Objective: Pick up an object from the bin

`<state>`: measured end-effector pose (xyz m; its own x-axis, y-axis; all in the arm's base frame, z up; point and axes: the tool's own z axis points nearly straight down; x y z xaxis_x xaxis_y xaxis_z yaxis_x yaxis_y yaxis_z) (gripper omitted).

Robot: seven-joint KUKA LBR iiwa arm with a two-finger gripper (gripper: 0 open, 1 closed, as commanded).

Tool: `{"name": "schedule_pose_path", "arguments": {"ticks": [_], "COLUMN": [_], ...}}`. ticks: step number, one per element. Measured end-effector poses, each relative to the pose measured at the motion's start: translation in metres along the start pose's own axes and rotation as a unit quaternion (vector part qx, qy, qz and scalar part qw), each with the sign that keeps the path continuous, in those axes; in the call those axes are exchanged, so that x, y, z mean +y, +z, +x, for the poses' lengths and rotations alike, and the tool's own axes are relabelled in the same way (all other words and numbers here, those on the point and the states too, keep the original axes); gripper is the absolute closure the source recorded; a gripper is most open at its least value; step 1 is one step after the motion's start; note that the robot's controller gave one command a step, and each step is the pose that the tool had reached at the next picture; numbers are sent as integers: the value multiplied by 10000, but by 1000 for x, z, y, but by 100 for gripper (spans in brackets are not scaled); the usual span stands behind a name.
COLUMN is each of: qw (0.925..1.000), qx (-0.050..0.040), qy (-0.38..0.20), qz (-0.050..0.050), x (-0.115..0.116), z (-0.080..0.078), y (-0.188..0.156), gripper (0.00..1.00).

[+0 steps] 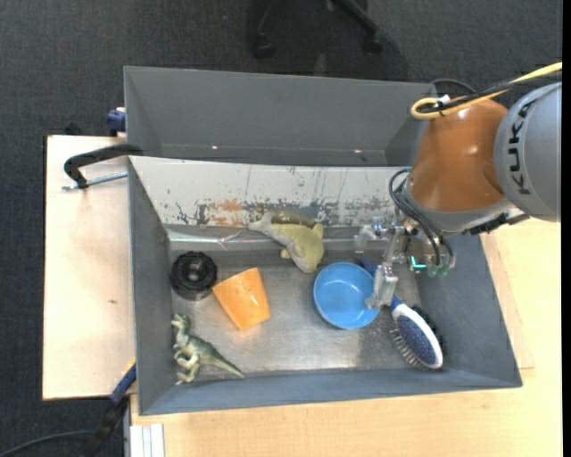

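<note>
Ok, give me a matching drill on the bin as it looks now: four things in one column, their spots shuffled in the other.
Things:
1. orange cup
2. blue bowl
3. green dinosaur
4. hairbrush

Places in the view:
A. lower left corner
B. lower right corner
C. just left of the tool
D. on its side, right of the black round cap

Pairs: 1-D, 2-C, 3-A, 4-B

Dark speckled carpet (53, 71) covers the floor across the top and down the left of the frame. The black legs of a chair base (308, 22) spread over it at top centre. A pale wood desk (357, 428) runs along the bottom edge and up the right side, under soft, even light.
</note>
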<state>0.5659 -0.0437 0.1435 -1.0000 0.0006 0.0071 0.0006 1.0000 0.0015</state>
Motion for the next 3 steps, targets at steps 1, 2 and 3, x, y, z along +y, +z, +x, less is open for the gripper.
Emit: {"name": "schedule_pose_path", "arguments": {"ticks": [1, 2, 3], "qw": [9999, 9971, 9956], "qx": [1, -61, -24], "qy": [-132, 760, 939], "qz": [-7, -7, -6], "x": [32, 45, 56], "z": [11, 21, 49], "y": [77, 42, 38], "gripper": [0, 0, 0]}}
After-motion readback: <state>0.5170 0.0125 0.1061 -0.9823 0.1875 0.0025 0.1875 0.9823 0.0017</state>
